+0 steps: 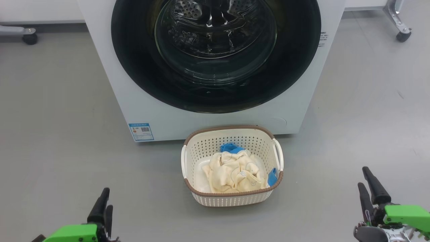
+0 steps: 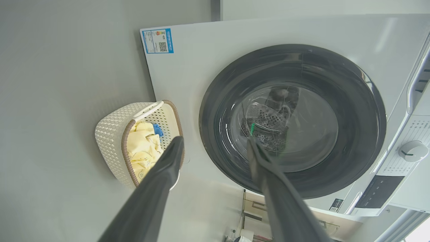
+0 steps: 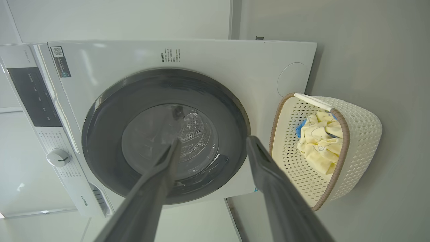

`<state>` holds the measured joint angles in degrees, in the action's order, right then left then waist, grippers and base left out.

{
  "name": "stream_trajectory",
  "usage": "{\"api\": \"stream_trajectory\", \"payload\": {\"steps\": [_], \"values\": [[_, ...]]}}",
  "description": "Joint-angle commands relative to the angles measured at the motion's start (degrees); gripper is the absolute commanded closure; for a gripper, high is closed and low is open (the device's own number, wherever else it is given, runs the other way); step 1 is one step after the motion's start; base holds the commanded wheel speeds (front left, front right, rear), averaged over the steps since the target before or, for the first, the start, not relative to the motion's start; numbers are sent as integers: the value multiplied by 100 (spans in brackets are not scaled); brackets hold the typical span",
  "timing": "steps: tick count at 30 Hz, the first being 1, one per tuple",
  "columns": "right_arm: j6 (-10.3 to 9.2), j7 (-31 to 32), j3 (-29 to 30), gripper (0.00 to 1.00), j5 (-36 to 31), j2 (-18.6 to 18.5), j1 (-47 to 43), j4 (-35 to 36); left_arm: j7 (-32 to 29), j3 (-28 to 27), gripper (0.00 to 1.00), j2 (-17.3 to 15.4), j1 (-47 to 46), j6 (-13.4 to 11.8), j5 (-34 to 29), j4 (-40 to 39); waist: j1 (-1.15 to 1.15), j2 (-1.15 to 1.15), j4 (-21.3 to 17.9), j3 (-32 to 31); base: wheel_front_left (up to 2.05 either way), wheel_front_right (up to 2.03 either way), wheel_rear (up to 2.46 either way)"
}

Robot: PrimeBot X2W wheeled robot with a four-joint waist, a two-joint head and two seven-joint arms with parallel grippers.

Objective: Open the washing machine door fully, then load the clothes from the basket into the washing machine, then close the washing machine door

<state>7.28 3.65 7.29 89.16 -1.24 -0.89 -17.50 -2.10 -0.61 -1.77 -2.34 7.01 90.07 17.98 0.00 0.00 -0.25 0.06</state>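
The white washing machine stands ahead with its round black-rimmed door shut flat against the front; the same door faces both wrist cameras. On the floor before it sits the cream basket holding cream-yellow and blue clothes. My left gripper is low at the left, open and empty. My right gripper is low at the right, open and empty. Both hang well back from the basket.
Grey floor spreads on both sides of the machine. A wheeled frame leg stands at the far left and another castor leg at the far right. The control panel with a white knob tops the machine.
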Motion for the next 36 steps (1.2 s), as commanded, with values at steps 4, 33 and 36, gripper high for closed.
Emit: {"api": "stream_trajectory", "payload": {"steps": [4,33,36], "values": [[5,-174,-13,0,-394,-204,277,233,138,41,0,-148,-337,13,-306,-249,0,0,1,-6,0,0,0],[10,-671,117,0,-3661,-288,366,511,619,9,0,-72,-522,-87,-3121,-386,0,0,-13,-14,0,0,0],[11,-736,97,0,-4078,-297,377,547,670,28,0,-71,-533,-113,-3440,-411,0,0,-14,-14,0,0,0]]}}
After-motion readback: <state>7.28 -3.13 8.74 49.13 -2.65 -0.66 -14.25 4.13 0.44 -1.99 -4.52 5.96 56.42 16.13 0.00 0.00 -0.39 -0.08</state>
